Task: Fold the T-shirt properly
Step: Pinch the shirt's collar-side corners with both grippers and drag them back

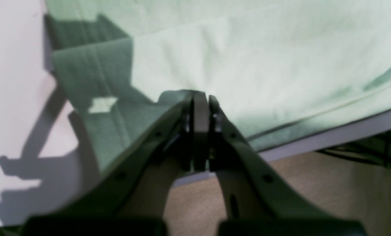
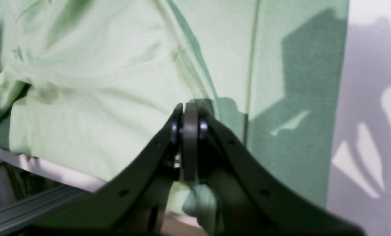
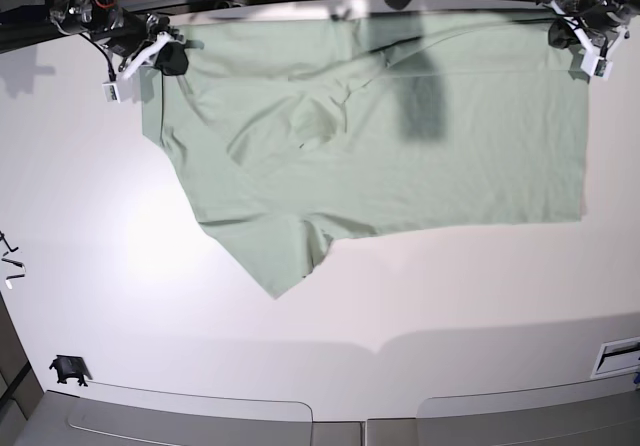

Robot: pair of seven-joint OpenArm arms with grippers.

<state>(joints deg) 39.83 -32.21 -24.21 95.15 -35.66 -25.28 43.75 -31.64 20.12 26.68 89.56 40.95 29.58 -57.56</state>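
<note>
The pale mint-green T-shirt (image 3: 400, 156) lies spread and wrinkled along the far side of the white table (image 3: 300, 366), with one sleeve pointing toward the front at the left. My right gripper (image 3: 170, 58) is at the shirt's far left corner. In the right wrist view my right gripper (image 2: 189, 109) is shut on the shirt's fabric (image 2: 100, 98), and a fold hangs under the jaws. My left gripper (image 3: 570, 34) is at the shirt's far right corner. In the left wrist view my left gripper (image 1: 201, 96) is shut on the shirt's edge (image 1: 264, 59).
The table's far edge (image 1: 329, 131) runs right beside both grippers, with floor and cables beyond it. A small black object (image 3: 67, 369) sits at the front left. A white slotted part (image 3: 618, 354) is at the front right edge.
</note>
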